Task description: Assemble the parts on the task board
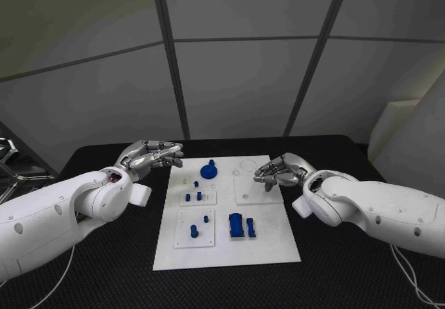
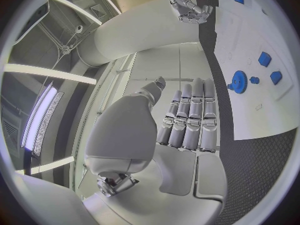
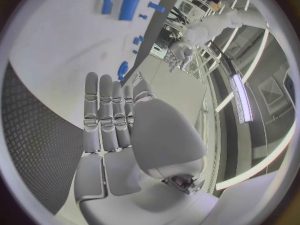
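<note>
Presently left hand (image 1: 151,154) empty, fingers apart, off task board's (image 1: 269,251) far-left corner | right hand (image 1: 280,171) empty, fingers loosely spread, over board's far-right edge | bare table (image 1: 343,277) either side | one blue gear (image 1: 209,170) far centre; small parts (image 1: 242,225) mid-board, count unclear.

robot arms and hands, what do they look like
Both arms are smooth, rounded white shells. The left hand and right hand are silver metal with segmented fingers and pale grey palms. A thin white cable trails under each arm, and a dark reddish spot marks the left wrist.
</note>
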`<state>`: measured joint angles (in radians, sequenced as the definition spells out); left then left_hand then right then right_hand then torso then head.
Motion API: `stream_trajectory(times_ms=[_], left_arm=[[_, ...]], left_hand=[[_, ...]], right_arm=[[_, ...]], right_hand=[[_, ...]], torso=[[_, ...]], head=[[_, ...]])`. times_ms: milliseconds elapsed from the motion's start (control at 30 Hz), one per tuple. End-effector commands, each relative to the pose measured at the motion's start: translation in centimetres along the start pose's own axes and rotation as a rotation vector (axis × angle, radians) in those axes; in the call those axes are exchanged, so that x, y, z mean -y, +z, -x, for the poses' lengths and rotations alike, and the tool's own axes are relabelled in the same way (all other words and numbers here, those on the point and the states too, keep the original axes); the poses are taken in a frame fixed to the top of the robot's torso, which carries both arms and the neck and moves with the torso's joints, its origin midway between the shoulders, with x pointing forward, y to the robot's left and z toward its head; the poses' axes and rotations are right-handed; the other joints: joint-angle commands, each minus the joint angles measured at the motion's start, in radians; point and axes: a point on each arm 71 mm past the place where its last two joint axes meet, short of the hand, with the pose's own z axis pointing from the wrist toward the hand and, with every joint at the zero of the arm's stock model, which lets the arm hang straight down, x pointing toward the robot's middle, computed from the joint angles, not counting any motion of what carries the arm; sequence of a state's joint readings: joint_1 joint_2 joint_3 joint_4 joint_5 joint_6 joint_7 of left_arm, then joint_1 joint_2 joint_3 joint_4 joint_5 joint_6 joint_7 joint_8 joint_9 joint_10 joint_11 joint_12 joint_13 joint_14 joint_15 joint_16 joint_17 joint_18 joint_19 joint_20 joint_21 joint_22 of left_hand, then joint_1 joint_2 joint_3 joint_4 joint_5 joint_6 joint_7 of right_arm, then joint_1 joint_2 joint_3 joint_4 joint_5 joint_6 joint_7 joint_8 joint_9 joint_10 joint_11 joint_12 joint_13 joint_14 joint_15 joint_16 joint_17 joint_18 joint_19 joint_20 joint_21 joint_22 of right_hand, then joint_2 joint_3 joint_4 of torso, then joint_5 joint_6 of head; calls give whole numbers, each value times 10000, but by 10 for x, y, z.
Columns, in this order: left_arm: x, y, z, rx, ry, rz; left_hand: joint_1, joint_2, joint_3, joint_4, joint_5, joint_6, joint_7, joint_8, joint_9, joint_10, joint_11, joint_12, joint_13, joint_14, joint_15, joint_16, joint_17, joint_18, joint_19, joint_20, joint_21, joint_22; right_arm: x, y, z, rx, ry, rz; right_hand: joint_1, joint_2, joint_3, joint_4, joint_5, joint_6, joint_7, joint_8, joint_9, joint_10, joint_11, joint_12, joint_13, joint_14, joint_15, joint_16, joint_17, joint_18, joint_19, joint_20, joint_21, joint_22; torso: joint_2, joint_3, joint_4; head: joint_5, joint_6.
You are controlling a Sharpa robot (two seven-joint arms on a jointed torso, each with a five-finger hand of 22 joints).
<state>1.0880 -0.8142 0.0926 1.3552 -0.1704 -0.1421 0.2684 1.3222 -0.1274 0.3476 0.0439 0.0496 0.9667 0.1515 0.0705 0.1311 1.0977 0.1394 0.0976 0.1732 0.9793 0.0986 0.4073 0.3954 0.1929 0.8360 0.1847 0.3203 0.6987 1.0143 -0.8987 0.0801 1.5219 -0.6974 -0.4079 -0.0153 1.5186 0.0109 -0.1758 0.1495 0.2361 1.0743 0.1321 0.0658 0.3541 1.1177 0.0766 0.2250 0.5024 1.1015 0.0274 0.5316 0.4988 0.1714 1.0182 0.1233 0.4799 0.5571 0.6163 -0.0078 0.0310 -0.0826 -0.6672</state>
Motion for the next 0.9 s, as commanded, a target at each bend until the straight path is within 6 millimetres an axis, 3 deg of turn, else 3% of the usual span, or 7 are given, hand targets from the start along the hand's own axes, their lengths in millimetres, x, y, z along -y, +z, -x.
stream_trajectory(times_ms=[33,500,633,667,767,800,900], left_arm=[[0,7,7,871,-832,-493],[-15,45,12,3256,-932,-1088],[-18,50,5,3356,-926,-1200],[-21,50,2,2697,-946,-674],[-21,49,0,2727,-916,-679],[-21,48,0,2747,-897,-682],[-22,43,-6,2854,-790,-698]], left_hand=[[117,132,-116,39,-2,18,-29,-13,-63,-175,41,-121,-225,-662,198,-1026,-500,-400,-970,205,-961,-676],[-393,472,-1219,955,3,-1033,-283,-63,-667,-2394,-391,-323,-1111,-4319,112,-3587,-2908,-396,-4232,1052,-2747,-3837],[-926,464,-1607,1547,-15,-3466,-572,-170,-785,-3621,-719,-339,-1116,-5901,-94,-3685,-3388,-570,-5421,1016,-2831,-4664],[-4548,1274,-2142,874,-496,-5082,-1515,-705,-1311,-5701,-1394,-976,-1732,-6918,-986,-4073,-3954,-575,-6178,164,-3203,-5275],[-5271,1274,-2258,856,-496,-5660,-1515,-705,-1311,-6234,-1394,-976,-1732,-7278,-986,-4073,-3954,-578,-6461,-6,-3203,-5492],[-5595,1274,-2310,804,-496,-5832,-1515,-705,-1311,-6428,-1394,-976,-1732,-7369,-986,-4073,-3954,-577,-6539,-84,-3203,-5555],[-6623,1274,-2472,642,-496,-6352,-1515,-705,-1311,-7044,-1394,-976,-1732,-7708,-986,-4073,-3954,-577,-6779,-324,-3203,-5749]], right_arm=[[-2,19,8,-273,3583,833],[0,81,12,677,4720,1528],[1,87,9,770,4803,1534],[5,85,8,821,4251,1008],[4,84,7,874,4276,1042],[3,83,6,910,4293,1064],[-1,78,3,1100,4383,1174]], right_hand=[[185,84,-124,-118,50,-222,-52,-45,-473,58,215,-1002,-1348,-450,391,-1378,-1029,69,-254,348,-1202,-927],[-1664,544,-850,-1006,-198,-1330,-22,-7,-2495,-1615,373,-1627,-4371,-1829,829,-4712,-4059,43,-2369,1472,-4134,-3546],[-2371,776,-906,-1228,-252,-1575,-12,-35,-2859,-2085,346,-1656,-4406,-2309,837,-4718,-4366,36,-2852,1606,-4169,-3881],[-6132,-109,-104,-1495,-858,-4286,-411,-658,-3541,-4742,9,-2250,-5024,-4851,507,-5316,-4988,-517,-4978,739,-4799,-4344],[-6834,-109,3,-1495,-979,-4765,-463,-658,-3541,-5257,-43,-2250,-5024,-5348,449,-5316,-4988,-516,-5410,618,-4799,-4470],[-7190,-109,88,-1495,-1036,-5018,-500,-658,-3541,-5506,-766,-2250,-5024,-5587,-274,-5316,-4988,-520,-5612,539,-4799,-4517],[-8236,-109,308,-1495,-1211,-5770,-609,-658,-3541,-6249,-766,-2250,-5024,-6298,-274,-5316,-4988,-688,-6210,305,-4799,-4656]], torso=[[-282,-89,-11],[-517,-106,3],[-524,-88,27],[-500,-106,-3],[-519,-90,-30],[-532,-79,-48],[-602,-21,-145]], head=[[-45,284],[124,982],[155,1022],[127,992],[188,964],[229,945],[450,844]])
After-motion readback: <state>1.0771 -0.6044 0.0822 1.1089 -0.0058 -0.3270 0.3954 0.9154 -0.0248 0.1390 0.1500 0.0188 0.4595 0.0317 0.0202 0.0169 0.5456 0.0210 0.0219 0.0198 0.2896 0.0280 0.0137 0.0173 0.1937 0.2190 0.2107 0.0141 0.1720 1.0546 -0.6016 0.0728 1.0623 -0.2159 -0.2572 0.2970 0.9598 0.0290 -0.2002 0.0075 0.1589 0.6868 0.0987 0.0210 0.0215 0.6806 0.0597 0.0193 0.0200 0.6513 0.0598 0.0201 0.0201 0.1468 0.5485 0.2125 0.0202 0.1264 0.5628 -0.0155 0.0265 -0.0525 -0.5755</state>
